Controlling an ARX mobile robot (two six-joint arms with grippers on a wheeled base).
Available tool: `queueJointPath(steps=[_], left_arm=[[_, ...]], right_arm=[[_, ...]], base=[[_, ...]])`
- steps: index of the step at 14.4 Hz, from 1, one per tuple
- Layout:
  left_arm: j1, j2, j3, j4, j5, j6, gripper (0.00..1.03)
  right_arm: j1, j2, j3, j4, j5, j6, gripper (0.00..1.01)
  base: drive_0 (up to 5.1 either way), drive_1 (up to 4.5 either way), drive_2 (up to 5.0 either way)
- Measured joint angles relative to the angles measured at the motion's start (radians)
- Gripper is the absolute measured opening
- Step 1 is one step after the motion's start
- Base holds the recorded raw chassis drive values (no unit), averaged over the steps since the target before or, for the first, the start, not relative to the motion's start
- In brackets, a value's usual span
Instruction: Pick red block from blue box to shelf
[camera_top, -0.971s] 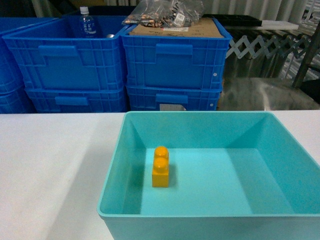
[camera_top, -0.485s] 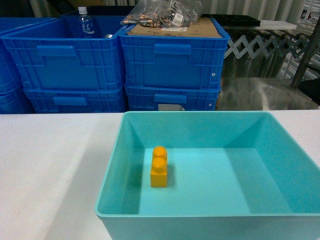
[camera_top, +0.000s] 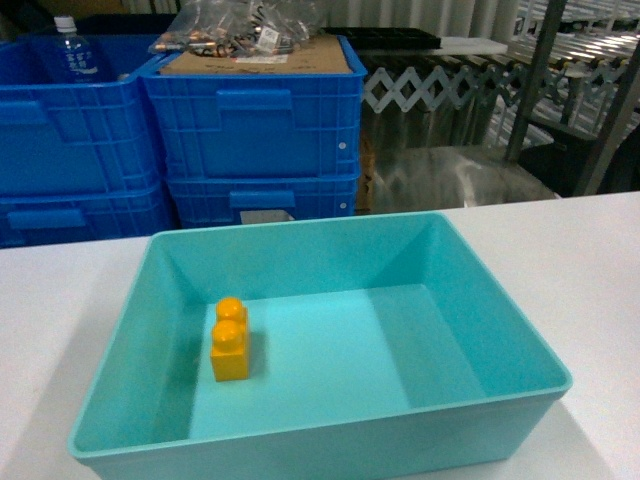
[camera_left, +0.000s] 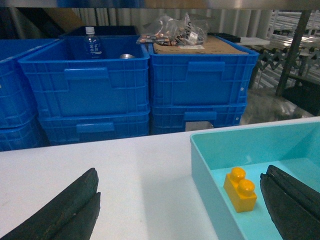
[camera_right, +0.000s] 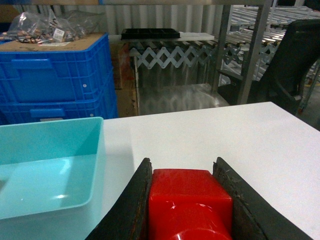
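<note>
- Red block (camera_right: 190, 205) sits clamped between the two dark fingers of the right gripper (camera_right: 186, 200); jaws closed against both its sides. It is outside the blue box (camera_right: 50, 200), over the white table (camera_right: 225, 135), just right of the box's wall.
- Left gripper (camera_left: 180, 210): jaws spread wide, nothing between the fingers but table and box corner. Left finger (camera_left: 60, 210) is over the table, right finger (camera_left: 292, 205) over the box interior.
- Blue box (camera_top: 320, 440) holds only a yellow-orange two-stud brick (camera_top: 230, 338), upright on the floor near the left wall.
- Behind the table: stacked dark blue crates (camera_top: 255, 130). One is capped with cardboard (camera_top: 260, 60) carrying clear bags of small parts (camera_top: 235, 25); the neighbouring crate holds a water bottle (camera_top: 68, 45).
- Farther right: a white lattice barrier (camera_right: 170, 52), a black tray (camera_right: 150, 33) above it, and the steel shelf uprights (camera_right: 255, 50). A dark chair-like shape (camera_right: 290, 60) stands at the far right of the right wrist view.
- Versus 0.5 s earlier, head view: box, brick and crates all sit further left in frame, and more table and shelf show on the right. Brick keeps its place in the box.
</note>
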Motion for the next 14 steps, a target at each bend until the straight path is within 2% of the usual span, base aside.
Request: queueJointPath(steps=[14], left_arm=[[0.000,0.000,0.000,0.000,0.000,0.000,0.98]], right_arm=[[0.000,0.000,0.000,0.000,0.000,0.000,0.29]], base=[[-1.6,-1.58,-1.6]])
